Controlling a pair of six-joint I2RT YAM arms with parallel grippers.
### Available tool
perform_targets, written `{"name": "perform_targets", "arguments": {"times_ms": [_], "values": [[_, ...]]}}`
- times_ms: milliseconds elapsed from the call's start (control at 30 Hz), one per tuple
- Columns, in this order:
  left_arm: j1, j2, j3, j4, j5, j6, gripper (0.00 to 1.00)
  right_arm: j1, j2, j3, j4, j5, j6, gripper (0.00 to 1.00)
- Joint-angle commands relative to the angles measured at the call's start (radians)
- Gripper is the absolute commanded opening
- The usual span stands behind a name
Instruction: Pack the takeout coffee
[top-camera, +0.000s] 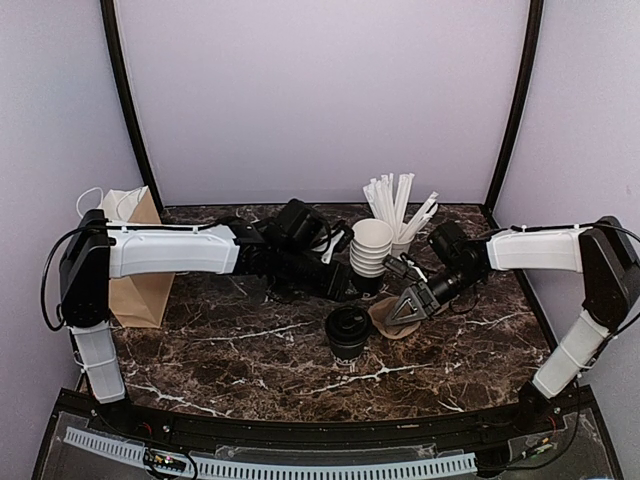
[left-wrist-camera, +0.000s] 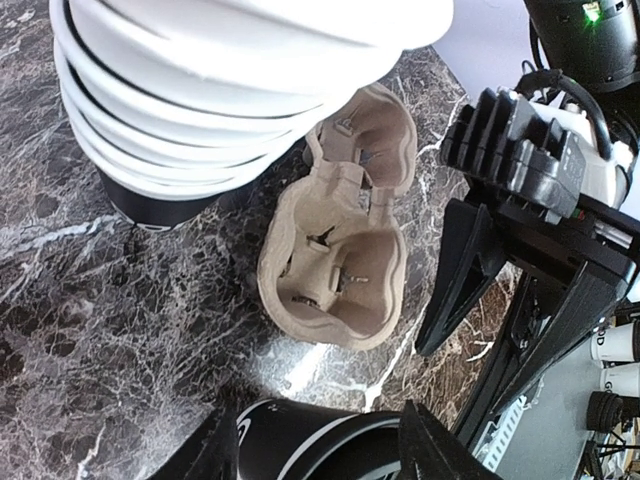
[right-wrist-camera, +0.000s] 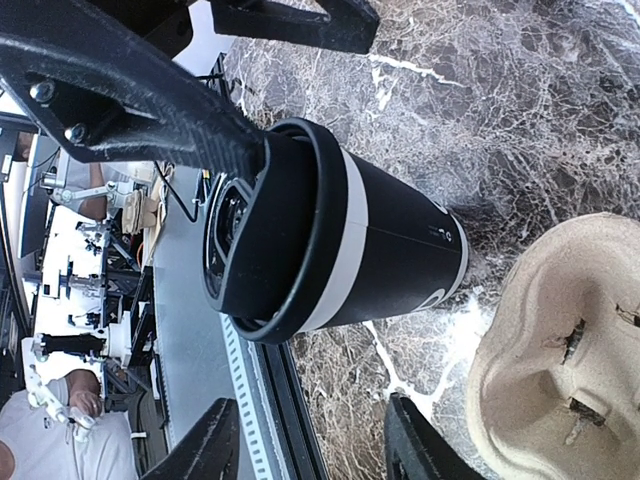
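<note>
Top external view: the takeout coffee cup (top-camera: 350, 332) stands on the marble table (top-camera: 200, 350), just beside the cardboard cup tray (top-camera: 388, 320). Near its lid, the left pincer (left-wrist-camera: 320, 448) is open. Over the tray, the right pincer (top-camera: 407, 305) is open and holds nothing.

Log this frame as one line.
takeout coffee: upright, lidded, outside carrier | carrier: empty | left gripper: open, at coffee | right gripper: open, holding nothing
</note>
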Motion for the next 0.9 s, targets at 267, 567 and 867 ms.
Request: {"name": "perform_targets", "arguments": {"times_ms": [267,567,867], "values": [[-0.004,-0.151,-0.092,-0.059,-0.003,-0.015,0.60,-0.003,-0.009,-0.002,0.051,0.018,0.053,0.44],[-0.015,-0.161,-0.250,0.071,0.084,-0.120,0.61,0.024,0.045,0.054,0.036,-0.009,0.061,0.48],[-0.020,-0.124,-0.273,0.075,0.091,-0.143,0.60,0.076,0.125,0.092,0.027,-0.017,0.076,0.45]]}}
